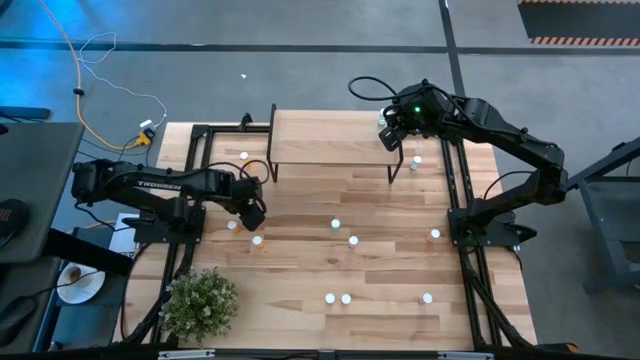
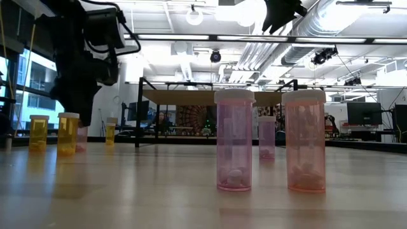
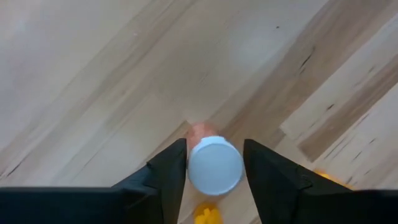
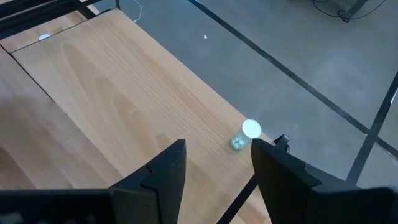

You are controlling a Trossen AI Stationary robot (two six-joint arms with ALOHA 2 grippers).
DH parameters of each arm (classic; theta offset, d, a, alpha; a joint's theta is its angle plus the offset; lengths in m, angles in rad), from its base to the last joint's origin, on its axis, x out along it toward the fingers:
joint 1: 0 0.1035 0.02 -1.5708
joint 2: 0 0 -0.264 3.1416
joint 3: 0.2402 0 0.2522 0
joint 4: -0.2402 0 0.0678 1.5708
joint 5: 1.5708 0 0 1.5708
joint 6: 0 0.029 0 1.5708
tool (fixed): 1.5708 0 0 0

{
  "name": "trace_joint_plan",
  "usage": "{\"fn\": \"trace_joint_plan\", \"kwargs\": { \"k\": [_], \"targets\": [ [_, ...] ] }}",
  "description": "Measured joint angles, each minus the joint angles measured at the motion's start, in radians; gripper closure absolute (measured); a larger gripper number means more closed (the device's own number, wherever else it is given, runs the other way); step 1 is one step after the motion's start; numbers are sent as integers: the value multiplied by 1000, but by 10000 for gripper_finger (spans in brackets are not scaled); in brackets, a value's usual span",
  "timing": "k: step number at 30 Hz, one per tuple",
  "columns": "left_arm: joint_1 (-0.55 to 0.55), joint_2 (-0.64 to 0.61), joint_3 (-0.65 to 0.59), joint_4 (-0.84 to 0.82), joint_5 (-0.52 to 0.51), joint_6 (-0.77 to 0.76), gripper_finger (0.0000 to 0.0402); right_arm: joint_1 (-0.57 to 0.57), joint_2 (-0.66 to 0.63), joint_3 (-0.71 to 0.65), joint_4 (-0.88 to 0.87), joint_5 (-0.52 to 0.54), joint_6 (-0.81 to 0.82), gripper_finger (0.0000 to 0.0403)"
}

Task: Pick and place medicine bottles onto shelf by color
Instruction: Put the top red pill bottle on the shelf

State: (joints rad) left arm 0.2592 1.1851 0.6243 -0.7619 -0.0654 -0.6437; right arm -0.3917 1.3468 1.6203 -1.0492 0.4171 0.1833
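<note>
I have the left gripper (image 3: 214,165) low over the left part of the striped-wood tabletop (image 1: 380,260), its two dark fingers (image 3: 166,171) standing on either side of a small pink-bodied medicine bottle with a white cap (image 3: 214,167). The fingers sit very close to the cap, but I cannot tell whether they are pressing on it or just beside it.

My right gripper (image 4: 217,162) hangs above the right end of the low light-wood shelf on thin black legs (image 1: 330,135), its jaws apart and empty. Just past its fingertips I see one pale green bottle with a white cap (image 4: 244,135) standing on the shelf, near the far right corner.

The other white-capped bottles are scattered across the tabletop: a few near the middle, three along the near edge, some by the right-hand frame. From table height I make out two pink-purple bottles (image 2: 234,141) close to the lens, standing upright side by side, and yellow-orange bottles (image 2: 67,133) off to one side. A small green potted plant (image 1: 200,300) sits at the near left corner
</note>
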Motion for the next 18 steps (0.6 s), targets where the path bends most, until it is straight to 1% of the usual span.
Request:
{"fn": "trace_joint_plan", "kwargs": {
  "k": [7,18],
  "targets": [
    [-1,0,0,0,1,0,284,0,0,0,0,0,0,229],
    [0,0,0,3,2,33,284,0,0,0,0,0,0,229]
  ]
}}
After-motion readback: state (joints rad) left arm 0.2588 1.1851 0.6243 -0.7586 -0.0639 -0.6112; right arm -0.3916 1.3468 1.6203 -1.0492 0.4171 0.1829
